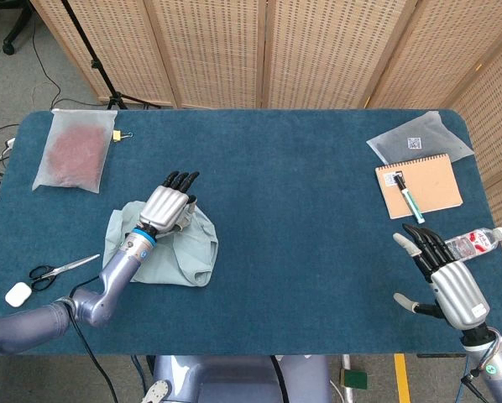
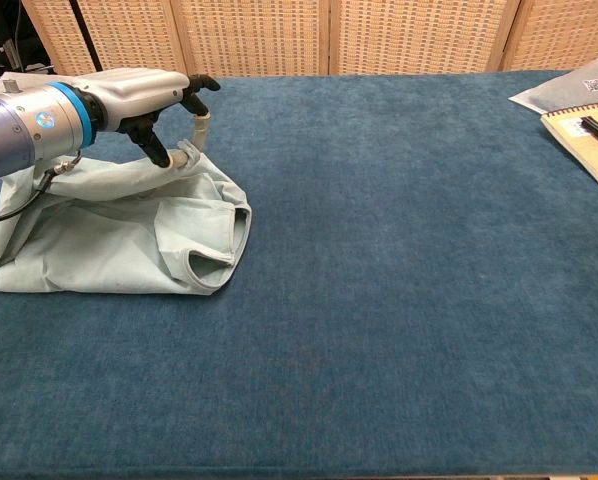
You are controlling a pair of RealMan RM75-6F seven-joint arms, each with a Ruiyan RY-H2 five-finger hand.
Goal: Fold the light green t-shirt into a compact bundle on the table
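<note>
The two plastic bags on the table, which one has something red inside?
The bag at the far left corner, with a yellow clip beside it, holds something red. The other bag, by the notebook, looks whitish with a small label.

My left hand (image 1: 166,209) reaches forward, palm down, and pinches a fold of cloth between thumb and finger. My left arm stretches out low behind it. My right hand (image 1: 448,281) is off to the side, holding nothing, fingers spread apart.
</note>
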